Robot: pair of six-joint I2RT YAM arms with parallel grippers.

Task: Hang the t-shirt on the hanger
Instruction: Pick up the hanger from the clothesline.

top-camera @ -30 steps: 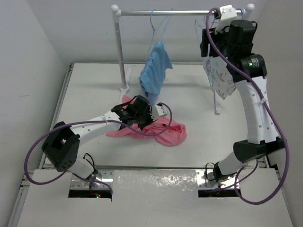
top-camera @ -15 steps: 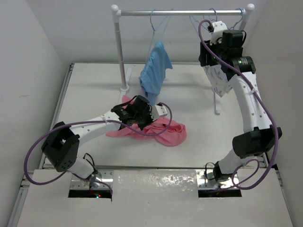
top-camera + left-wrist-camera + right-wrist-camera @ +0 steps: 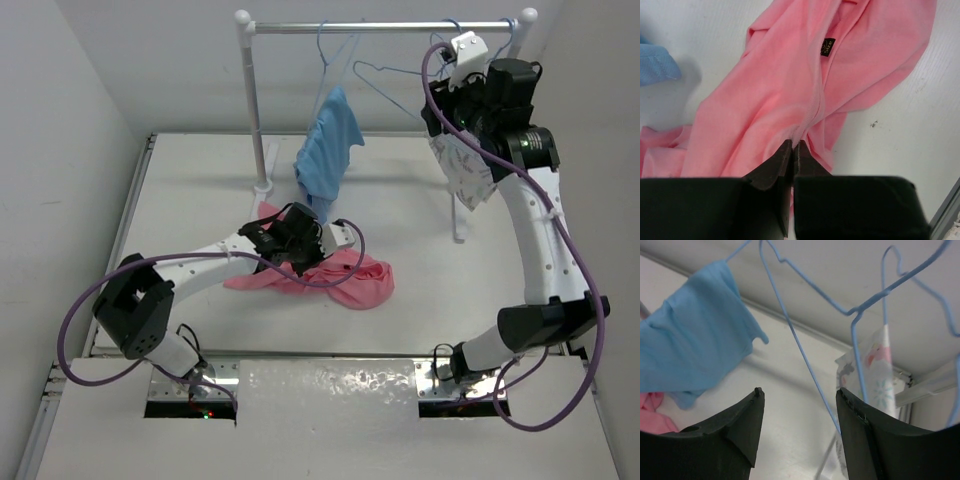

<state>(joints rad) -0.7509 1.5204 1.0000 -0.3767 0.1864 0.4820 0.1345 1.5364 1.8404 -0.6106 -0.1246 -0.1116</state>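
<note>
Salmon t-shirt [image 3: 765, 110]: on table [image 3: 200, 180], fold pinched in shut left jaws, ready to lift | hanger [image 3: 796, 342]: wire between parted right jaws, ungripped.

On table [image 3: 200, 180], t-shirt [image 3: 355, 280] lies before rail [image 3: 380, 27], below hung shirt [image 3: 328, 145]; hanger [image 3: 855, 312] sits between hung shirt, left, and patterned cloth [image 3: 465, 175], right.

Salmon-pink t-shirt [image 3: 765, 100], light-blue wire hanger [image 3: 800, 340], light-blue shirt [image 3: 328, 140], white cloth [image 3: 879, 375] (pink and teal print)
</note>
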